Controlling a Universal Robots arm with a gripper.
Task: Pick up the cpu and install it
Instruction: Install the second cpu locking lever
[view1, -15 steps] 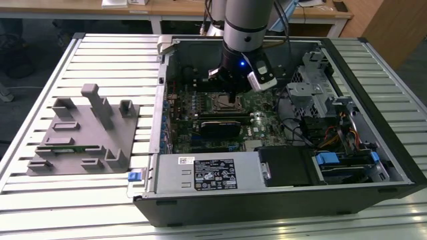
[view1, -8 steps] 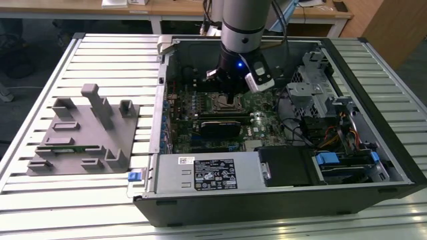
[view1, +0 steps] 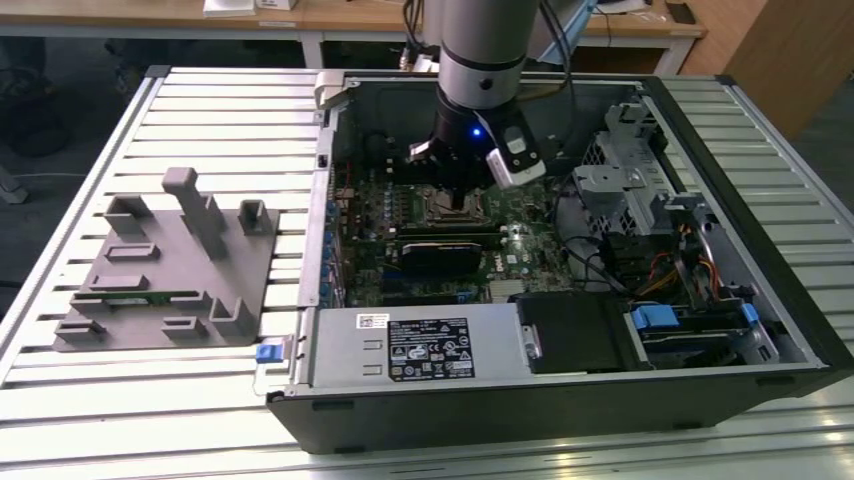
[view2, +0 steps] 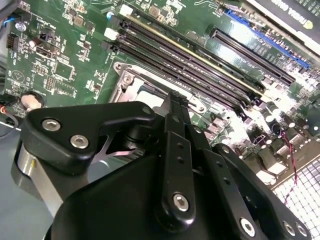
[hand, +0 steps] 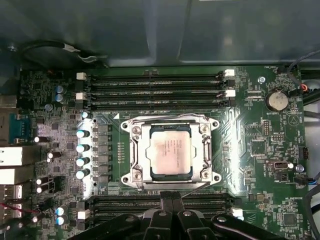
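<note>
One cpu (hand: 170, 152) already sits in the socket (hand: 134, 155) just ahead of the claw (hand: 171, 199), whose fingers are pressed together on nothing; if the chip lies slightly askew, any downward nudge could bend the socket's pins.

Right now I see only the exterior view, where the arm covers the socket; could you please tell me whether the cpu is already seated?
Observer: Yes. In the first wrist view the cpu lies flat inside the socket frame, silver top up.
Operator: Thank you. Is the gripper holding anything?
Observer: No. In the first wrist view the gripper has its fingertips together with nothing between them, at the edge of the socket frame, not over the cpu.
Operator: And the memory slots?
Observer: One of the memory slots beside the socket frame holds a memory module; the others look empty.
</note>
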